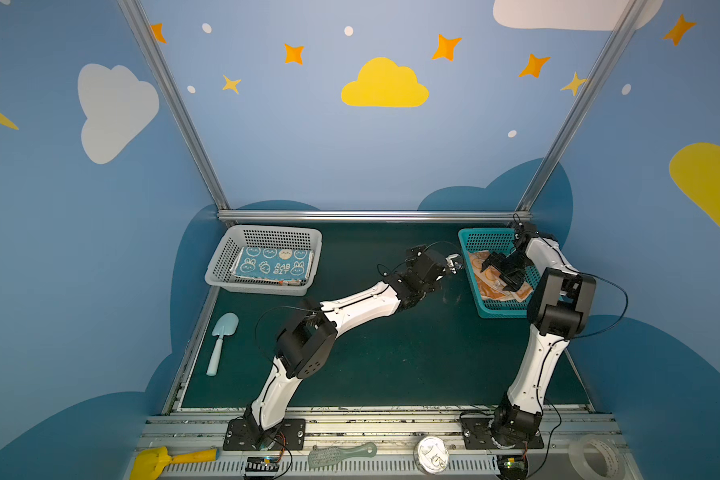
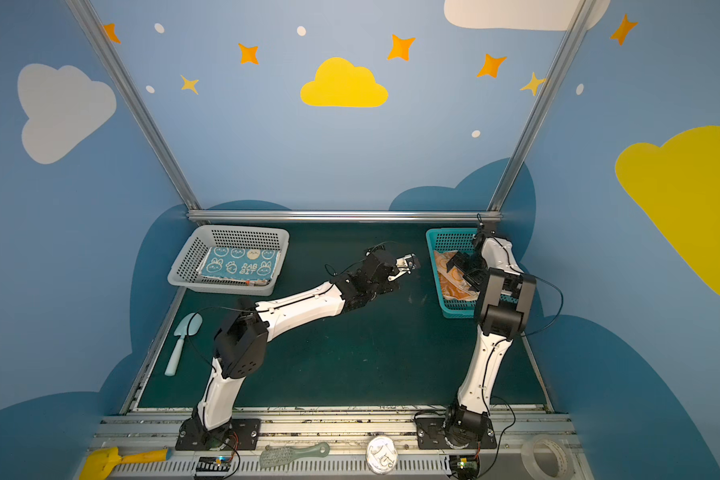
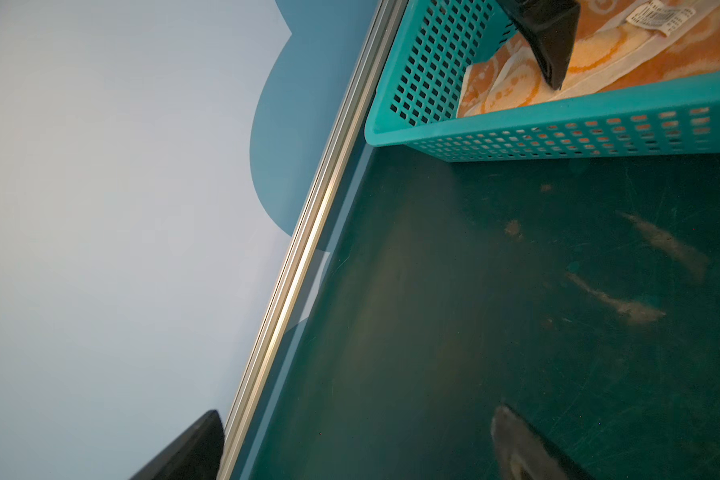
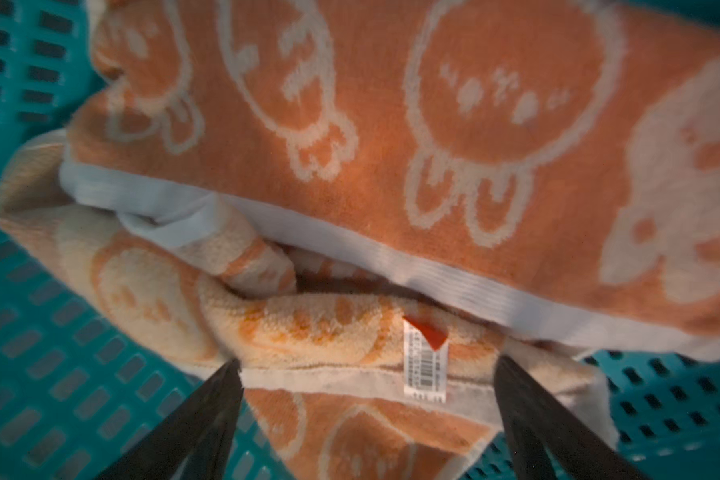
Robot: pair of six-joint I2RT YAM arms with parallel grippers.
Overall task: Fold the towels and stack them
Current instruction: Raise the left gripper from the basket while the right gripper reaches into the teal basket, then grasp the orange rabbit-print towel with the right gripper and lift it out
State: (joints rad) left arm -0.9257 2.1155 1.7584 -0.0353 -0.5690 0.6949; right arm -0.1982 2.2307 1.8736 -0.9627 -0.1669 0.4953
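A blue towel [image 1: 273, 266] [image 2: 242, 266] with white rabbits and "RABBIT" lettering lies folded flat in the grey basket [image 1: 225, 257]. An orange towel [image 1: 489, 286] [image 2: 454, 286] [image 4: 391, 166] with cream rabbits lies crumpled in the teal basket [image 1: 474, 243] [image 3: 558, 112] [image 4: 59, 374]. My right gripper [image 1: 497, 272] [image 4: 366, 361] hangs open just over it, one finger on each side of a hem that carries a white barcode label [image 4: 425, 365]. My left gripper [image 1: 456, 262] [image 3: 358, 411] is open and empty above the green mat, just left of the teal basket.
A pale blue toy shovel [image 1: 223, 340] lies on the mat's left side. On the front ledge are a yellow scoop [image 1: 171, 459], a green brush [image 1: 341, 455], a round tin [image 1: 431, 455] and a tape roll [image 1: 597, 457]. An aluminium rail [image 1: 371, 216] bounds the back.
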